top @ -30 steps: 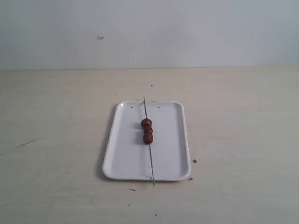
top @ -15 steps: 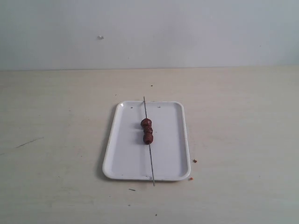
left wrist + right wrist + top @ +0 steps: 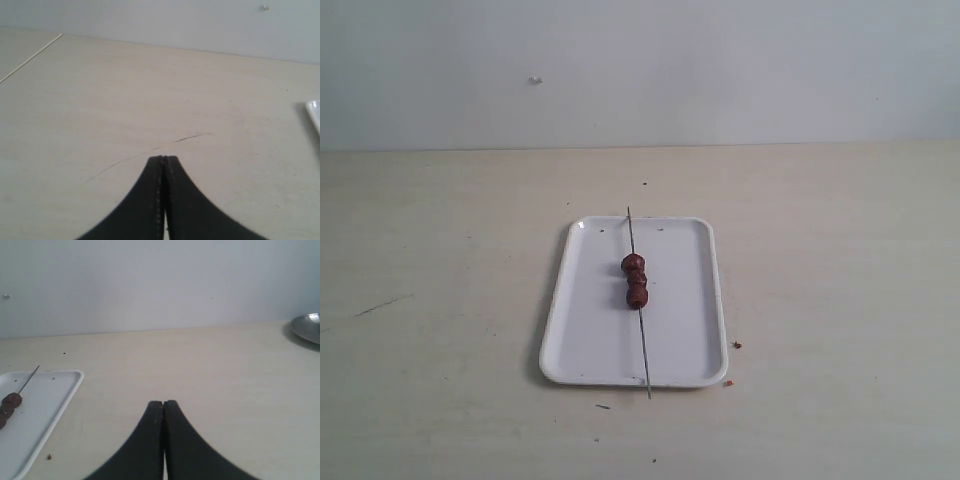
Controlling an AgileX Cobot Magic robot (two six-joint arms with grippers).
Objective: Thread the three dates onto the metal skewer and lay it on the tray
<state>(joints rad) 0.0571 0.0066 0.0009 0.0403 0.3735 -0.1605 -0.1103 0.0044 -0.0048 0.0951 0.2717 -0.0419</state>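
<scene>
The white tray (image 3: 590, 330) lies mid-table in the exterior view. The thin metal skewer (image 3: 645, 350) rests lengthwise across it, both ends overhanging the rim, with the three dates (image 3: 635, 279) threaded on it in a tight row. Neither arm appears in the exterior view. In the left wrist view my left gripper (image 3: 163, 158) is shut on nothing above bare table, and a corner of the tray (image 3: 314, 111) shows at the edge. In the right wrist view my right gripper (image 3: 163, 402) is shut and empty, well away from the tray (image 3: 55, 400), the dates (image 3: 9, 404) and the skewer (image 3: 30, 378).
Small brown crumbs (image 3: 737, 345) and an orange speck (image 3: 727, 382) lie on the table by the tray's near right corner. A metal bowl (image 3: 307, 327) sits at the edge of the right wrist view. A dark scratch (image 3: 192, 136) marks the table ahead of the left gripper.
</scene>
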